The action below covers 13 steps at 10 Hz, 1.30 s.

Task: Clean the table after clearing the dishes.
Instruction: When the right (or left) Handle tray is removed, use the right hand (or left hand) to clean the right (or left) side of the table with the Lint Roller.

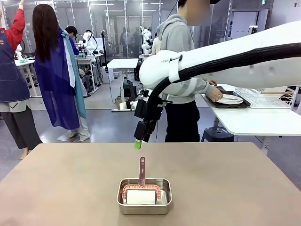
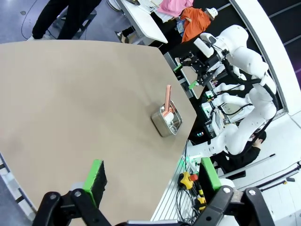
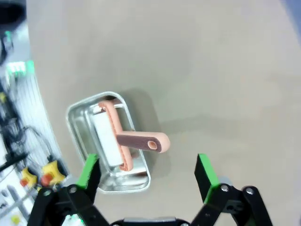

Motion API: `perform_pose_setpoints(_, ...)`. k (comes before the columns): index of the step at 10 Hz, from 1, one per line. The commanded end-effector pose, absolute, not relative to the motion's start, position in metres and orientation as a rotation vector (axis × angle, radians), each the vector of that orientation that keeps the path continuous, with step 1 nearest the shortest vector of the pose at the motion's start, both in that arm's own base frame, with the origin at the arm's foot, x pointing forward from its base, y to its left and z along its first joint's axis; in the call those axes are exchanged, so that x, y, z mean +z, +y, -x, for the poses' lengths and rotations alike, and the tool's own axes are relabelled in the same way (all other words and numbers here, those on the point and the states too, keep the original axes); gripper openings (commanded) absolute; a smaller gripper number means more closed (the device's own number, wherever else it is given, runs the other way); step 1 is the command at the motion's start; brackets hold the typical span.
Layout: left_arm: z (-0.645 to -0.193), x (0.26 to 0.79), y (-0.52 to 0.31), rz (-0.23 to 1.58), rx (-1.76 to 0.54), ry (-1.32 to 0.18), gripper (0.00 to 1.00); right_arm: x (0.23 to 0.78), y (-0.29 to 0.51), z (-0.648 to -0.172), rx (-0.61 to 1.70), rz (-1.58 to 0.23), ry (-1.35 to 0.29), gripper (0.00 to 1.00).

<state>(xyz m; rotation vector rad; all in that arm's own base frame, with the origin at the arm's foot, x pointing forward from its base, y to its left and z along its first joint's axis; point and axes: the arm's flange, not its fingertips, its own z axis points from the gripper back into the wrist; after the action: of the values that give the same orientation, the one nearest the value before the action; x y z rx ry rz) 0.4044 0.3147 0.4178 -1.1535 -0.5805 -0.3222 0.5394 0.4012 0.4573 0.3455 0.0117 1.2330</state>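
Taupe table; rectangular steel pan; pink-handled roller.

White, rounded right arm with a thick black cable banded along it; black right gripper with green pads. Left gripper likewise black, green-padded, silver screws at joints.

Open table all round steel pan.
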Motion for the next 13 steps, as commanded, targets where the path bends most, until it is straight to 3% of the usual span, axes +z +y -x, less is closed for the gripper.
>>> perform_pose_setpoints(1, -0.401, 0.421, 0.312, 1.138, -0.300, -0.581, 1.00, 0.456, 0.426, -0.572, 1.390, -0.279, 0.086, 1.00)
perform_pose_setpoints(4, -0.401, 0.421, 0.312, 1.138, -0.300, -0.581, 1.00, 0.433, 0.443, -0.585, 1.551, -0.267, 0.203, 1.00)
perform_pose_setpoints(7, -0.401, 0.421, 0.312, 1.138, -0.300, -0.581, 1.00, 0.405, 0.445, -0.595, 1.554, -0.329, 0.364, 1.00)
perform_pose_setpoints(13, -0.401, 0.421, 0.312, 1.138, -0.300, -0.581, 1.00, 0.368, 0.452, -0.596, 1.519, -0.399, 0.468, 1.00)
